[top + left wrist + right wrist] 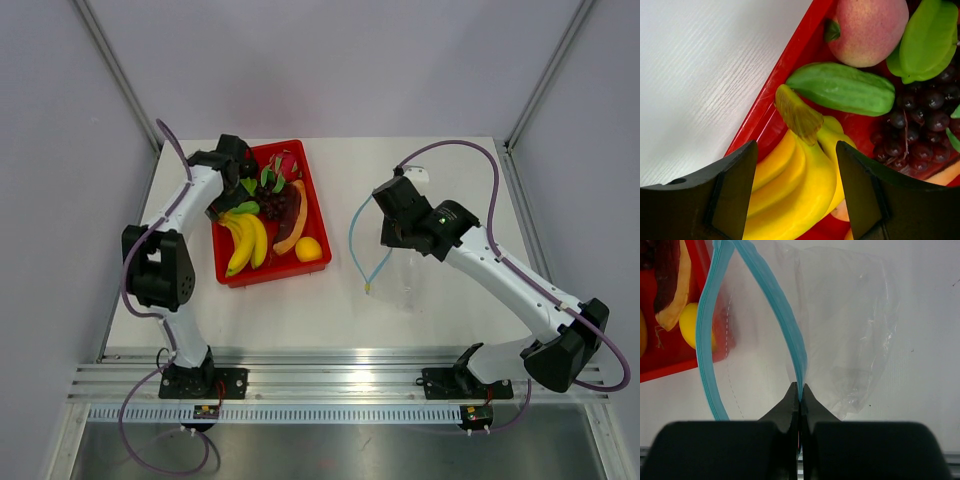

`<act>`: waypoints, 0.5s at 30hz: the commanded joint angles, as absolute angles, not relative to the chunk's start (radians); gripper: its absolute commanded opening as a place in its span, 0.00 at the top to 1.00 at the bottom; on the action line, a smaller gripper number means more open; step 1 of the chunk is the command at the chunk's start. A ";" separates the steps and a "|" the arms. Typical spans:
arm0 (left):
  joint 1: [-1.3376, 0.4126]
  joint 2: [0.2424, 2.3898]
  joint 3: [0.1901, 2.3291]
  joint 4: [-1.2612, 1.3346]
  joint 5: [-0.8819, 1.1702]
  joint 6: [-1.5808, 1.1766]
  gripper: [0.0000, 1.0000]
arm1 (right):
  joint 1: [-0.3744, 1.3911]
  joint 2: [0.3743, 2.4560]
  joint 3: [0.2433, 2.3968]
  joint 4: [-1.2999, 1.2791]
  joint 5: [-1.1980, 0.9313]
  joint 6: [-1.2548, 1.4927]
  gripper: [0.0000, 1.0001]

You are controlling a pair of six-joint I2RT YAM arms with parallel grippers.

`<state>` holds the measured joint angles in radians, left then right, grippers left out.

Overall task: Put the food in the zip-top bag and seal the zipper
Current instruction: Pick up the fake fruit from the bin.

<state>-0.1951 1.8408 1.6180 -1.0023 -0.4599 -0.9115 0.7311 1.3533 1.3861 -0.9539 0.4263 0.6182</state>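
Left end effector (796,150) hangs over the far-left corner of the red tray (790,65) on the bench (300,320), jaws apart astride the banana bunch (790,190). Other fruit (867,30) lies in the tray. Right end effector (799,390) is clamped on the zipper (703,340), holding the clear bag (850,315) with its mouth gaping, right of the tray.

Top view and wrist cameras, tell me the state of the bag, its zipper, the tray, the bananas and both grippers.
zip-top bag: mouth open, nothing visible inside.
zipper: unsealed, strips spread apart.
right gripper: shut on the zipper.
left gripper: open, fingers astride the banana bunch.
banana bunch: lying in the red tray.
red tray: full of fruit.
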 commanded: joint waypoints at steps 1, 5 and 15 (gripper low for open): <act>-0.195 1.893 1.672 -1.000 -0.532 -0.969 0.34 | 0.724 1.347 1.399 -0.920 0.433 0.604 1.00; -0.195 1.945 1.715 -1.029 -0.541 -0.988 0.33 | 0.726 1.348 1.390 -0.923 0.428 0.604 1.00; -0.196 1.970 1.706 -1.026 -0.529 -1.006 0.54 | 0.726 1.353 1.376 -0.923 0.422 0.611 1.00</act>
